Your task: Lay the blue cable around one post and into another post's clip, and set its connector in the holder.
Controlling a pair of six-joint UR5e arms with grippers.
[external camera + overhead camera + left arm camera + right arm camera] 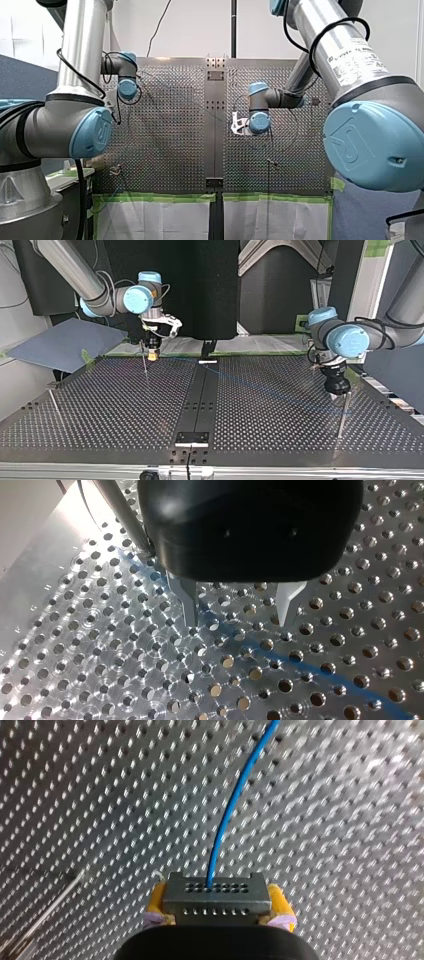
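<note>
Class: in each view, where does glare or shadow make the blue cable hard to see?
Top view: the table is dark, the cable a faint line. Front view: glare along the table's far edge, cable too faint to trace. Left wrist view: glinting holes, cable faint and blurred at my left claw. Right wrist view: cable and connector plain, glints beyond.

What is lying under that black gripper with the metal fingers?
The blue cable crosses the perforated table beneath the open fingers of my left gripper. The gripper's black body hides where it runs behind.
</note>
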